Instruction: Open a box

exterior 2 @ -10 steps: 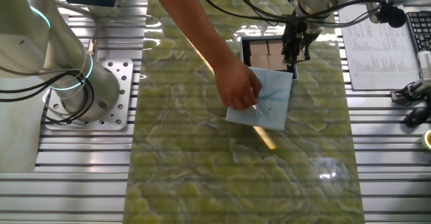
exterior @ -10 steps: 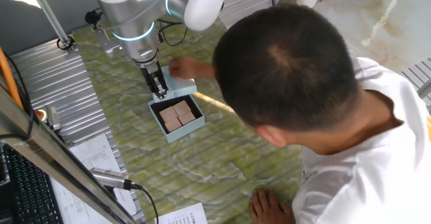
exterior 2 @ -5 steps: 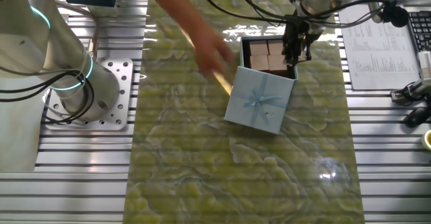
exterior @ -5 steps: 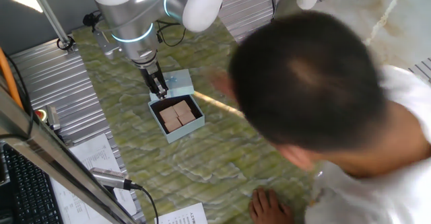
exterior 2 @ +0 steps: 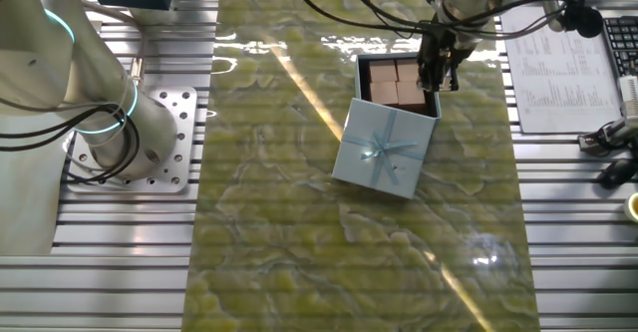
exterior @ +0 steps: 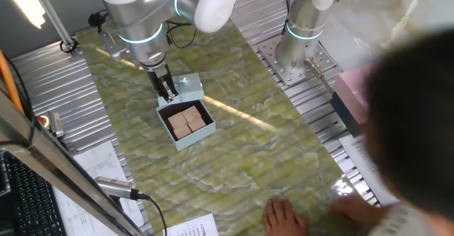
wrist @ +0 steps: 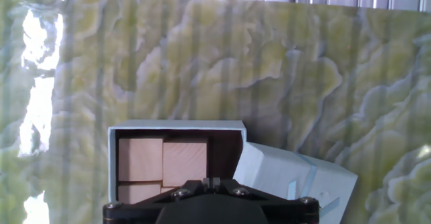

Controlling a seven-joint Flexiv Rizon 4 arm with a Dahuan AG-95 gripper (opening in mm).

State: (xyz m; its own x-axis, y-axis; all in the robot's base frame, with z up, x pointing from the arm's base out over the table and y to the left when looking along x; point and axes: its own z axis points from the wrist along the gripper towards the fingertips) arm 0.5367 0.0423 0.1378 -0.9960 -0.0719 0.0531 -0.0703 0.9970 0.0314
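Over the open box (exterior: 186, 123), the pincer (exterior: 169, 94) hangs pressed together, holding nothing.

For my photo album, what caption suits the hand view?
Shut claw above an open pale blue gift box of brown square blocks, its ribboned lid leaning beside it.

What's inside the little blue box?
The box holds pale brown square blocks against a dark lining. The gripper covers one corner, so the full count is hidden. Its lid leans on the box's side.
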